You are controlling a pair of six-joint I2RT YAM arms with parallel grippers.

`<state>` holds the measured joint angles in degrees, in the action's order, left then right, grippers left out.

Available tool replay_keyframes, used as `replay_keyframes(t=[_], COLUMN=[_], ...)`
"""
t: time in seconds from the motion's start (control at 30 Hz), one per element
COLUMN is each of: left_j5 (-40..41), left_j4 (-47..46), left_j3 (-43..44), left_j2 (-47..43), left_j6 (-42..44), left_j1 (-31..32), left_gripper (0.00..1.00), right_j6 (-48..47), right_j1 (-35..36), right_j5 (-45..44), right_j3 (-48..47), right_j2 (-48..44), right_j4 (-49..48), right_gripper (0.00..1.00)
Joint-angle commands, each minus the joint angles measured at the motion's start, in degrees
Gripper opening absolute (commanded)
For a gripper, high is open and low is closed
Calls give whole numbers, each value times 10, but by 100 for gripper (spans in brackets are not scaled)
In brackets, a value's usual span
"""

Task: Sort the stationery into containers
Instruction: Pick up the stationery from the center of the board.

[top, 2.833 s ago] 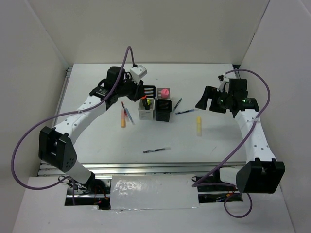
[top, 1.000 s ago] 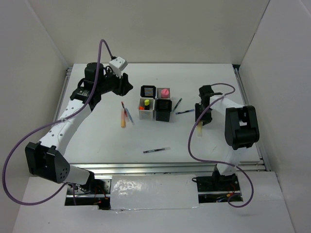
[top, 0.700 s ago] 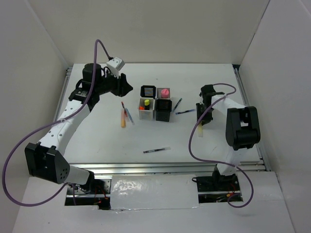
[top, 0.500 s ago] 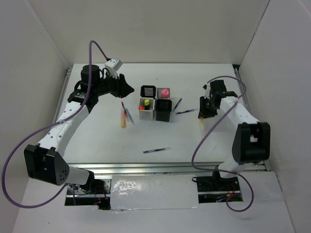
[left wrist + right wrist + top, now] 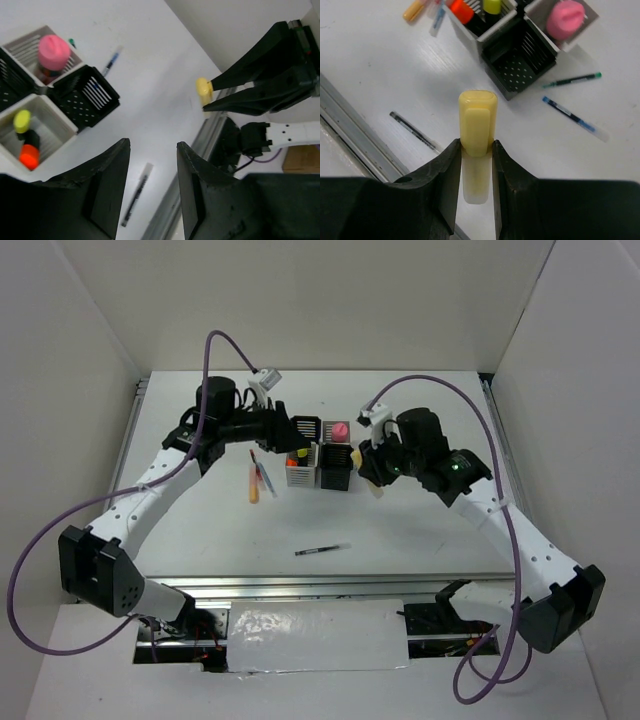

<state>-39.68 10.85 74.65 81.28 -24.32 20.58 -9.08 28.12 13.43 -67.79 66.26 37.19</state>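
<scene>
My right gripper (image 5: 476, 146) is shut on a pale yellow highlighter (image 5: 477, 122), holding it in the air just right of the containers (image 5: 320, 450). In the top view this gripper (image 5: 375, 478) hangs beside the near black cup (image 5: 337, 466). The near white cup (image 5: 45, 131) holds a yellow highlighter (image 5: 22, 121) and an orange one (image 5: 29, 155). A pink highlighter (image 5: 54, 50) stands in the far white cup. My left gripper (image 5: 153, 145) is open and empty, above the cluster's left side (image 5: 288, 430).
An orange highlighter (image 5: 254, 486) and thin pens (image 5: 263, 476) lie left of the cups. A dark pen (image 5: 322, 550) lies near the front edge. A green pen (image 5: 572, 80) and a blue pen (image 5: 572, 117) lie right of the cups. White walls close in the table.
My right gripper has closed on the pale yellow highlighter, lifted it off the table and carried it left to the cups. My left arm swung right, back towards the cups.
</scene>
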Motion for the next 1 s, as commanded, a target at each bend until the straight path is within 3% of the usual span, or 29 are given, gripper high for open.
replay_keyframes(t=[0.0,0.63,0.97], left_j5=[-29,-56,-67], left_j4=[-18,-46,-55], left_j3=[22,1,-19], left_j2=[7,22,21], left_j6=[-44,-79,-88], left_j1=[17,61,73], left_gripper=[54,58,61], right_j6=[-41,-83,-88], right_j1=[53,144,148], right_j5=[-23,-66,-71], right_j3=[-41,-89,-110], right_j2=[12,65,79], right_j4=[-21,-34,-39], right_gripper=[0,0,0])
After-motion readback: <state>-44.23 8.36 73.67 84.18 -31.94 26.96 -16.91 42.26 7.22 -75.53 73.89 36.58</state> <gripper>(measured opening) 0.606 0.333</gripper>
